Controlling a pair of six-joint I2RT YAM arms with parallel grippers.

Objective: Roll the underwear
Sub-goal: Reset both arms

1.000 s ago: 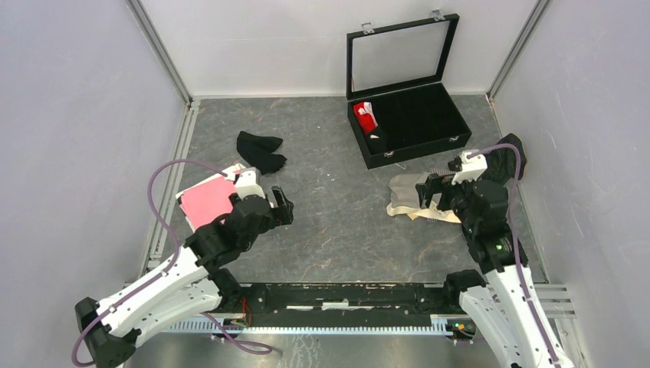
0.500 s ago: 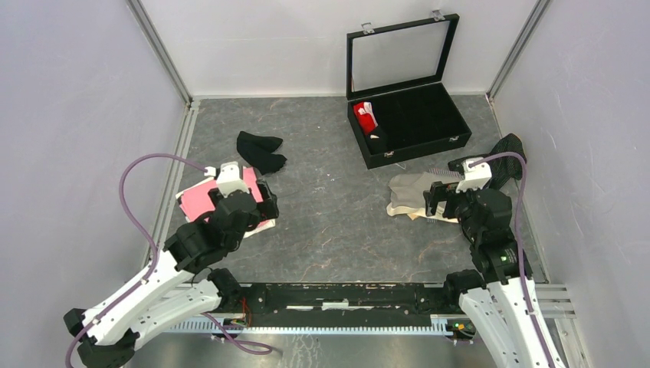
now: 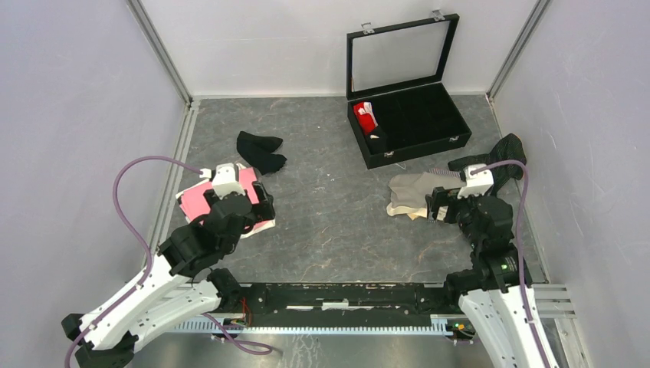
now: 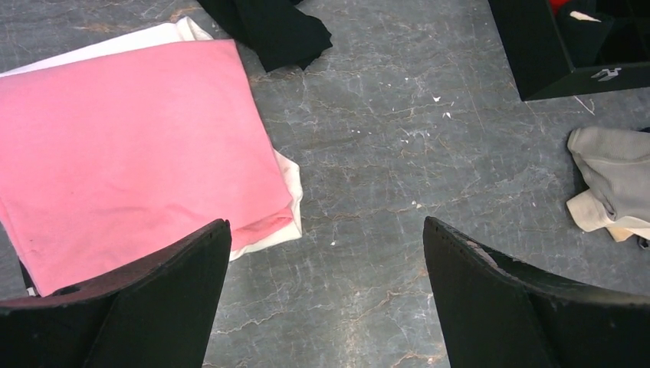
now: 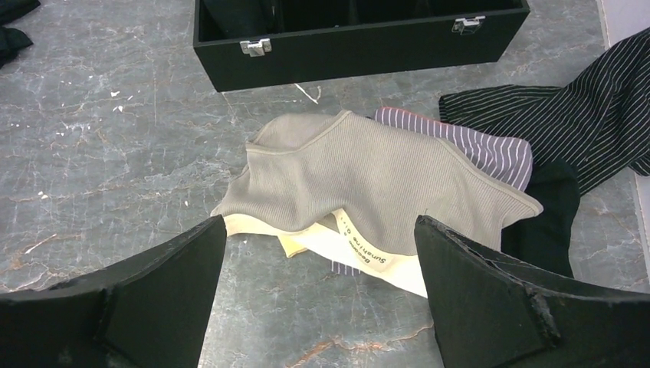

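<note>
My spread left end effector (image 4: pixel 326 226) hangs beside pink folded cloth underwear (image 4: pixel 138 146), my spread right end effector (image 5: pixel 320 222) above beige ribbed underwear (image 5: pixel 383 176). The black case (image 3: pixel 418 146) holds red cloth (image 3: pixel 366 116).

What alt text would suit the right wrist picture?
Beige ribbed underwear lies crumpled on a grey table, partly over a purple-striped garment, with dark pinstriped underwear to its right. A black latched case sits behind; open black jaws frame the bottom corners.
</note>
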